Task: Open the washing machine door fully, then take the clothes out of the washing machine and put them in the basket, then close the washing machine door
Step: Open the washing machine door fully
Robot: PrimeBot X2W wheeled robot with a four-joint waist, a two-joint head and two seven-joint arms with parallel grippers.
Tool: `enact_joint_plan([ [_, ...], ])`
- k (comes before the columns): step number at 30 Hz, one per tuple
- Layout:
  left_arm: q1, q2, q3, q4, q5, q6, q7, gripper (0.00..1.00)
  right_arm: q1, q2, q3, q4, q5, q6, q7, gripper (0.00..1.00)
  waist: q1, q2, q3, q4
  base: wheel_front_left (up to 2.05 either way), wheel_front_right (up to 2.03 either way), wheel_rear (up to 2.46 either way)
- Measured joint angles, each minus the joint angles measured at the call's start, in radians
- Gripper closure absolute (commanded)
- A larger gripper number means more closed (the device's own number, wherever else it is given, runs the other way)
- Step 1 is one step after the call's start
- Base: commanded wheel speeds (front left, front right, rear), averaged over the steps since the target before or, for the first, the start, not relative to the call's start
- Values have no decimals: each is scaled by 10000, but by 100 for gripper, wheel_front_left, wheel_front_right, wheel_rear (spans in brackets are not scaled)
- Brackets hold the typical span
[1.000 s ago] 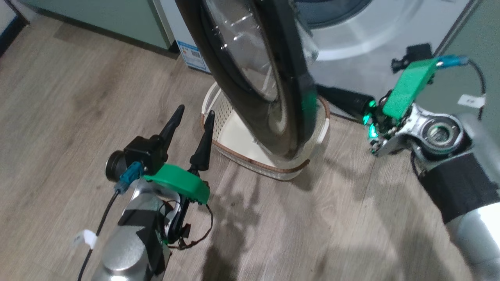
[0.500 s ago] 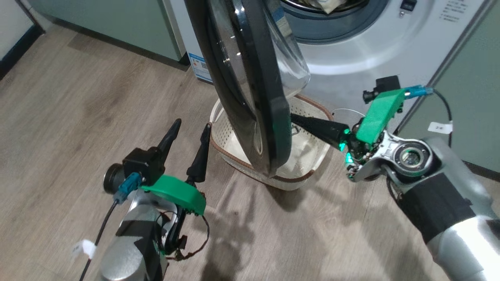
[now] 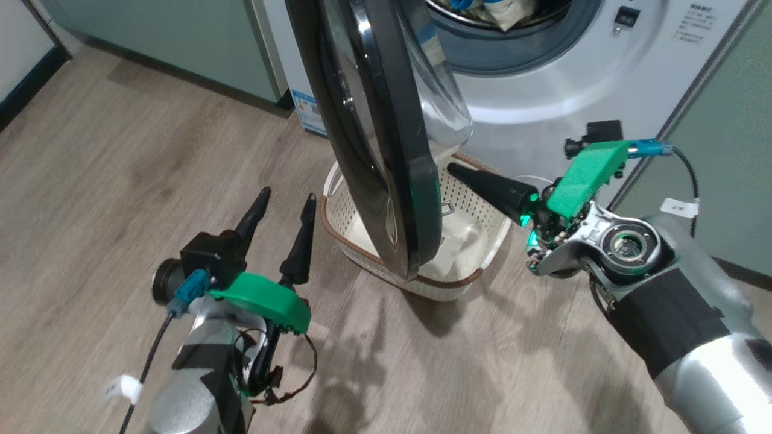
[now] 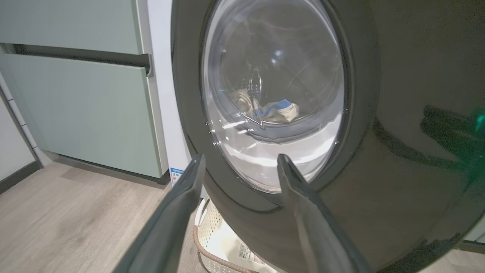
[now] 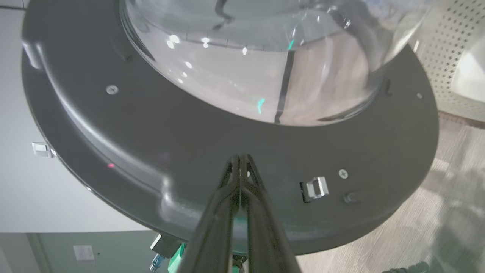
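The washing machine door (image 3: 386, 150) stands partly open, edge-on to the head view, its glass bowl (image 3: 443, 102) facing the white washing machine (image 3: 543, 90). The clothes (image 3: 503, 11), cream with a blue patch, lie in the drum and show through the glass (image 4: 271, 108). The basket (image 3: 470, 202) sits on the floor under the door. My right gripper (image 3: 452, 167) is shut, its tip close against the door's black inner face (image 5: 241, 156); I cannot tell if it touches. My left gripper (image 3: 288, 194) is open and holds nothing. It points at the door's outer face (image 4: 241, 157).
Green cabinets (image 4: 75, 106) stand left of the machine, and another green panel (image 3: 736, 132) is on its right. A metal latch (image 5: 316, 187) sits on the door's inner rim near my right fingers. Wooden floor (image 3: 120, 150) stretches to the left.
The head camera has tilted up, bringing the drum and clothes into view. My right gripper's tip still shows beside the door rim. The left gripper has hardly moved.
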Motion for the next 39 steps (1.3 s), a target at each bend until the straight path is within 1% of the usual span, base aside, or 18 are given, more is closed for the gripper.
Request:
enact_joint_plan([
  [3, 26, 2, 105, 33, 75, -23, 0, 0, 49, 6, -222, 27, -19, 0, -163, 100, -1, 0, -118, -46, 0, 0, 0],
  [4, 36, 6, 144, 40, 138, -77, 0, 0, 96, 8, -360, 23, -21, 0, -244, 96, 0, 0, -186, -74, 0, 0, 0],
  [5, 54, 6, 182, 50, 207, -88, 0, 0, 192, 12, -518, 0, -4, 0, -249, 82, 0, 0, -261, -102, 0, 0, 0],
  [6, 87, 6, 245, 71, 253, -115, 0, 0, 333, 15, -642, -8, -8, 0, -282, 82, 0, 0, -341, -134, 0, 0, 0],
  [7, 128, 19, 330, 102, 293, -173, 0, 0, 517, 23, -786, -10, -12, 0, -295, 61, -1, 0, -426, -170, 0, 0, 0],
  [8, 178, 63, 399, 128, 293, -178, 0, 0, 725, 31, -907, -12, -12, 0, -376, 36, -1, 0, -513, -211, 0, 0, 0],
  [9, 210, 123, 428, 169, 295, -221, 0, 0, 941, 33, -1022, -10, -21, 0, -397, 0, 0, 0, -604, -253, 0, 0, 0],
  [14, 306, 357, 665, 314, 451, -267, 0, 0, 1970, 67, -1668, -207, -456, 0, -844, 0, -1, 0, -1110, -489, 0, 0, 0],
  [16, 463, 476, 744, 332, 449, -349, 0, 0, 2305, 61, -1881, -395, -709, 0, -1147, 0, -2, 0, -1283, -635, 0, 0, 0],
  [19, 716, 600, 826, 376, 437, -355, 2, 0, 2704, 27, -2165, -669, -1127, 0, -1693, 0, -1, 0, -1461, -911, 0, 0, 0],
  [25, 988, 757, 1095, 424, 255, -428, 2, 0, 3539, -360, -2477, -1198, -1689, 0, -2615, 0, -2, 0, -1767, -1476, 0, 0, 0],
  [29, 1163, 892, 1287, 439, 157, -428, 2, 0, 4008, -708, -2447, -1448, -2211, 0, -3344, 0, -1, 0, -1928, -1845, 0, 0, 0],
  [33, 1314, 913, 1375, 439, 100, -428, 2, 0, 4269, -1156, -2405, -1592, -2884, 0, -4656, 0, -2, 0, -2053, -2166, 0, 0, 0],
  [37, 1410, 928, 1384, 441, 69, -430, 2, 0, 4408, -1699, -1793, -1563, -3889, 0, -6130, 0, -1, 0, -2122, -2414, 0, 0, 0],
  [39, 1413, 936, 1398, 439, 69, -430, 2, 0, 4518, -1862, -1632, -1453, -4144, 0, -6811, 0, 0, 0, -2155, -2509, 0, 0, 0],
])
